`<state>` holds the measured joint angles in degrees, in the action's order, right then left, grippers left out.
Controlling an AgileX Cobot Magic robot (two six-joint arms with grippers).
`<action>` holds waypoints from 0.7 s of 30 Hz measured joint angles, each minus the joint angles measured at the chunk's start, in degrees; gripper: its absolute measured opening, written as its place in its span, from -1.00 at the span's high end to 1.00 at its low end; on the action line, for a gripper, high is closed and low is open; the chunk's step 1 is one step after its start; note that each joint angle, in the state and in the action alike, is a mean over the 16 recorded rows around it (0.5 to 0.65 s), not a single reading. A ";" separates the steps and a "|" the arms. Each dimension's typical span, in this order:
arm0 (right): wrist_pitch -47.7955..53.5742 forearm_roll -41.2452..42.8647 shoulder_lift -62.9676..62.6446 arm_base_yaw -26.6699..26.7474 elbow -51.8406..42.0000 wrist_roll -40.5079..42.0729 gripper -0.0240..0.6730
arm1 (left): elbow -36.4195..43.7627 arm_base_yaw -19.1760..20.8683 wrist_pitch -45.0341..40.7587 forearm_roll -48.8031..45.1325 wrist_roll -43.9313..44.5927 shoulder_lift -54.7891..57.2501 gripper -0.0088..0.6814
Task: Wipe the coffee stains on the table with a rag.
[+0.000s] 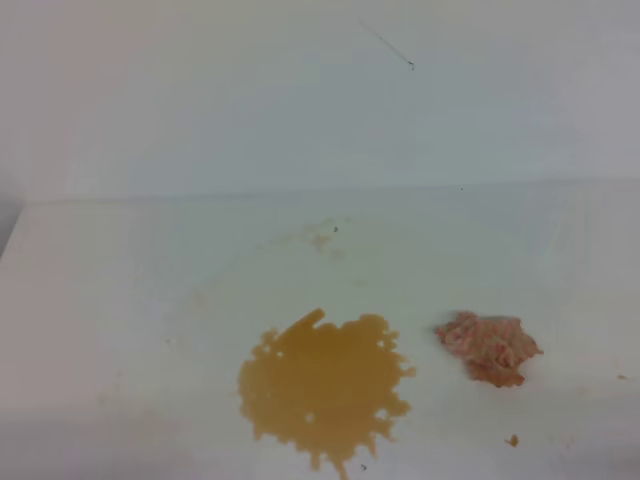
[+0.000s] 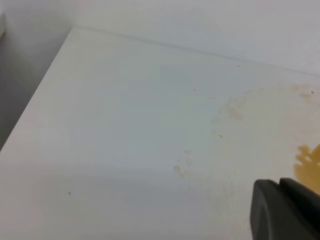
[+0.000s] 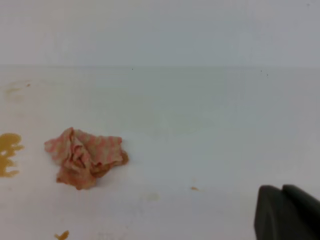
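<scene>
Rag [image 1: 489, 347]: crumpled on the table [image 1: 120, 290], just right of the coffee stains [image 1: 325, 385], apart from them. Lies left of and beyond the right gripper [image 3: 287, 212]; right arm nearer. Jaws' opening on either arm cannot be told; nothing visibly held.

table [image 1: 120, 300]: smooth, flat white surface, matt to faintly satin; faint tan smudges [image 2: 231, 111] dull the finish in places.
coffee stains [image 1: 325, 385]: amber-brown liquid film, even in tone, ragged splashy edges, lying flat on the surface.
rag [image 3: 85, 156]: soft cloth, pinkish-orange with a paler check pattern, wrinkled and bumpy, matt.
crumb [image 1: 512, 440]: tiny orange fleck, material unclear.
left gripper [image 2: 285, 210]: dark, matt casing, plastic-looking.
right gripper [image 3: 287, 212]: dark, matt casing, smooth, plastic-looking.
</scene>
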<state>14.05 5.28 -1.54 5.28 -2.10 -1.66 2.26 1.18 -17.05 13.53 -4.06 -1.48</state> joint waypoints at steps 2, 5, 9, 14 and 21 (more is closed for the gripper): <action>-1.90 -0.31 0.00 0.00 0.00 -0.42 0.94 | 0.00 0.00 0.00 0.00 0.00 0.00 0.97; -5.42 -1.39 0.00 0.00 0.14 -1.65 0.94 | 0.00 0.00 0.00 0.00 0.00 0.00 0.97; -12.44 -3.26 0.00 0.03 0.21 -3.84 0.94 | 0.00 0.00 0.00 0.00 0.00 0.00 0.97; -20.54 -5.23 0.04 0.06 1.20 -9.16 0.94 | 0.00 0.00 0.00 0.00 0.00 0.00 0.97; -23.47 -3.59 0.67 0.10 6.50 -15.12 0.94 | 0.00 0.00 0.00 0.00 0.00 0.00 0.97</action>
<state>-9.41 1.69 -0.87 5.39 4.40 -16.79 2.26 1.18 -17.05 13.53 -4.06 -1.48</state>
